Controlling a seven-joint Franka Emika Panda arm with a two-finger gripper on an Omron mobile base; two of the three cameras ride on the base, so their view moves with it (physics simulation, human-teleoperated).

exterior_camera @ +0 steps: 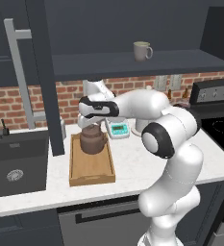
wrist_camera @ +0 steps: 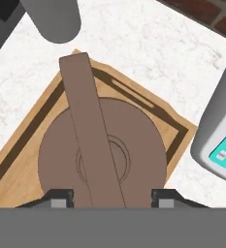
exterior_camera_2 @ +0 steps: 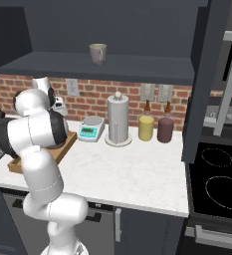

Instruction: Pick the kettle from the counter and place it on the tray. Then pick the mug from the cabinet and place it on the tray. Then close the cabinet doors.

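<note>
The dark-brown kettle (exterior_camera: 93, 140) sits upright at the far end of the light-wood tray (exterior_camera: 92, 170) on the white counter (exterior_camera: 147, 163). My gripper (exterior_camera: 92, 126) hangs straight above it. In the hand view the kettle (wrist_camera: 138, 140) lies below me; my gripper (wrist_camera: 112, 198) straddles its arched handle (wrist_camera: 83, 111), both fingertips standing clear of it, so it is open. The grey-beige mug (exterior_camera: 142, 50) stands on the cabinet shelf (exterior_camera: 132, 65), also seen as the mug (exterior_camera_2: 98, 53). Both cabinet doors (exterior_camera: 41, 72) (exterior_camera_2: 207, 74) stand open.
A white-and-teal kitchen scale (exterior_camera: 118, 129) sits just right of the tray. A paper-towel roll (exterior_camera_2: 118, 119), a yellow jar (exterior_camera_2: 146, 128) and a maroon jar (exterior_camera_2: 165, 129) line the brick wall. The dark sink (exterior_camera: 15, 163) is left of the tray, a stove (exterior_camera_2: 217, 174) at the far right.
</note>
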